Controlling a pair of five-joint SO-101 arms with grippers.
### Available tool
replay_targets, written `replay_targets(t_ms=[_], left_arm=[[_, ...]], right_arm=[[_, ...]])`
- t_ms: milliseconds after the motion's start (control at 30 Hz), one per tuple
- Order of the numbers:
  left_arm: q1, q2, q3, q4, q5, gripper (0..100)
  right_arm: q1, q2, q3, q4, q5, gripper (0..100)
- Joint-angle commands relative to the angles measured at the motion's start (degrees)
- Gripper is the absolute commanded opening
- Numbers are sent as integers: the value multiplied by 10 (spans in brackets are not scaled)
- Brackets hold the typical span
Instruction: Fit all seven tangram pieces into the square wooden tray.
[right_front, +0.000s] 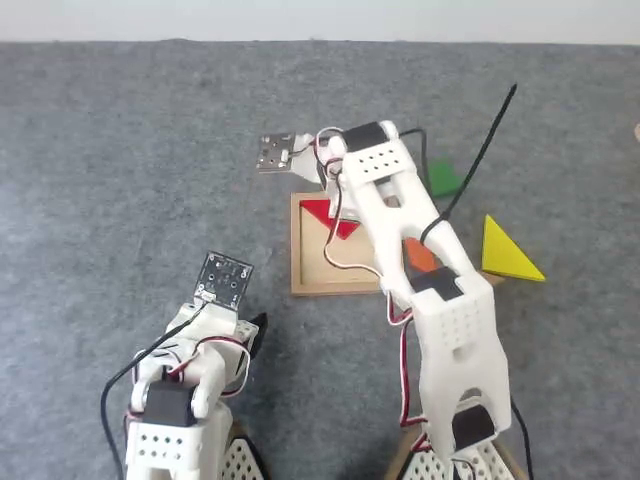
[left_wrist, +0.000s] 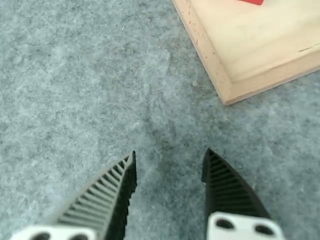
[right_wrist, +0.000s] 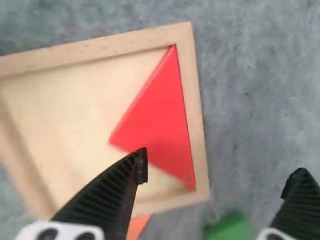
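Note:
The square wooden tray lies mid-table with a red triangle along its far side. My right gripper hovers open over that side; one finger is above the red triangle and the other is beyond the tray rim. An orange piece, a green piece and a yellow triangle lie on the carpet right of the tray. My left gripper stands open and empty over the carpet, short of the tray's near left corner.
Grey carpet covers the whole table, with wide free room left of the tray. The right arm stretches across the tray's right side and hides part of it. A black cable tie sticks up from that arm.

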Motion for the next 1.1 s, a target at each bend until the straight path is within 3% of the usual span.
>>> replay_targets(t_ms=[0,133,267,533,633,767,1067], left_arm=[[-3,-11,-6,2,-5,212],[-3,-11,-6,2,-5,212],[-3,-11,-6,2,-5,212],[-3,-11,-6,2,-5,212],[-3,-11,-6,2,-5,212],[-3,-11,-6,2,-5,212],[-3,-11,-6,2,-5,212]], right_arm=[[7,-122,-37,58,-38,412],[36,-219,-37,137,-73,412],[115,-284,-10,173,-95,412],[288,-360,253,62,-101,412],[291,-382,394,-12,-98,412],[288,-407,513,-61,-39,412],[345,-381,550,-98,-52,412]])
